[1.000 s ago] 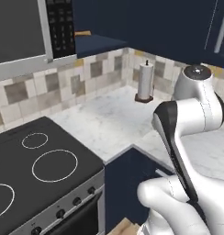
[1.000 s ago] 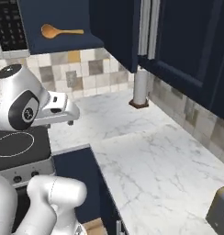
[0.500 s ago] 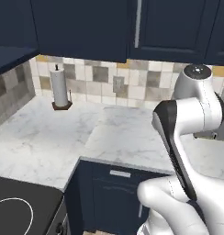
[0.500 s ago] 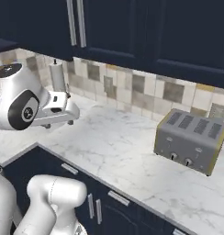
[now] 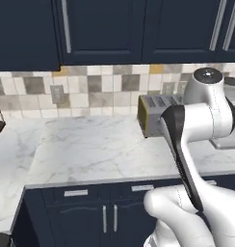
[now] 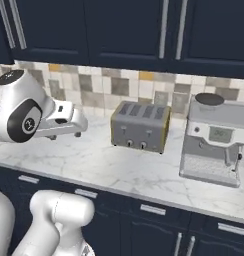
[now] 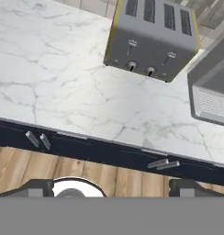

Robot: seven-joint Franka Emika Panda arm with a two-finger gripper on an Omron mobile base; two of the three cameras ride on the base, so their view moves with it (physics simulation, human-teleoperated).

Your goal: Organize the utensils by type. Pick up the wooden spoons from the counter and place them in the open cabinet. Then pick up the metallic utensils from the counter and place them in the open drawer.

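Counter (image 6: 109, 167): white marble worktop with grey veins, running along a tiled backsplash (image 5: 100, 89) over navy base cabinets (image 5: 90, 217) with silver handles; its front edge crosses the lower hand view, with wooden floor (image 7: 114, 176) below. Toaster (image 6: 140, 126): grey four-slot unit with yellowish sides, standing on the counter towards the back edge, near the backsplash; controls face the front edge. Coffee machine (image 6: 214, 140): silver-grey, on the counter just beside the toaster, on its right in the right base view, the two apart. Upper wall cabinets (image 6: 129, 30): dark navy, doors closed, long silver bar handles, above the backsplash. Gripper (image 7: 112, 187): two dark fingertips (image 7: 38, 187) rise at the bottom corners of the hand view, jaws spread as wide as they go, nothing between them, hanging over the counter's front edge and the floor. No wooden spoons, metallic utensils, open cabinet or open drawer can be made out on this stretch of counter.
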